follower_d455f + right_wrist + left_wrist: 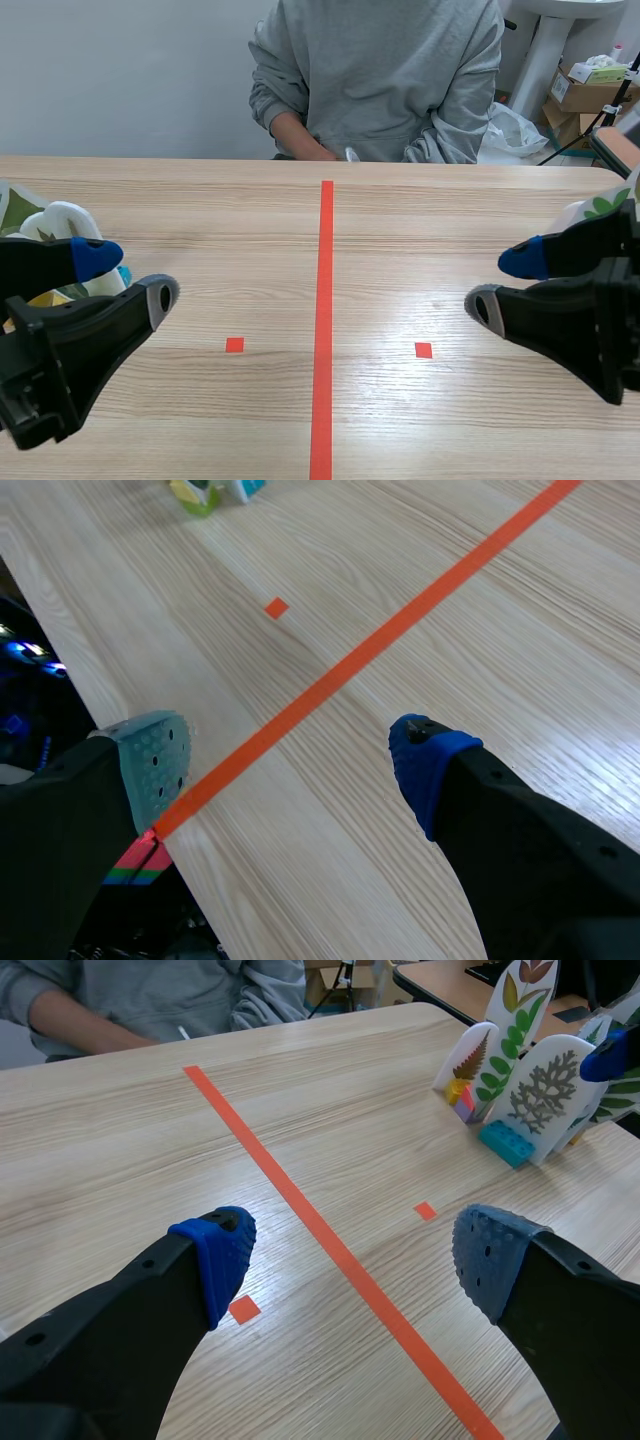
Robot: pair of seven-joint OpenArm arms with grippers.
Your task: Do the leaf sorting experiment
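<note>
White leaf cards standing in toy-brick bases sit in two groups. One group (pixel 540 1090), with a teal brick (pixel 507 1143) and a fern card (pixel 470 1060), stands far ahead of my left gripper (pixel 350 1255), beside the right arm's blue pad (pixel 612 1055). In the scene view a card (pixel 600 205) shows behind my right gripper (pixel 503 285), and other cards (pixel 55 220) behind my left gripper (pixel 130 278). Only brick bases (pixel 205 492) of those show far ahead of my right gripper (pixel 290 765). Both grippers hover well above the table, open and holding nothing.
A person in a grey sweatshirt (pixel 380 80) sits across the table, one hand (pixel 305 148) at the far edge. An orange-red tape line (pixel 323 320) runs down the table's middle with a small square each side. The table's near edge (pixel 150 810) lies under my right gripper.
</note>
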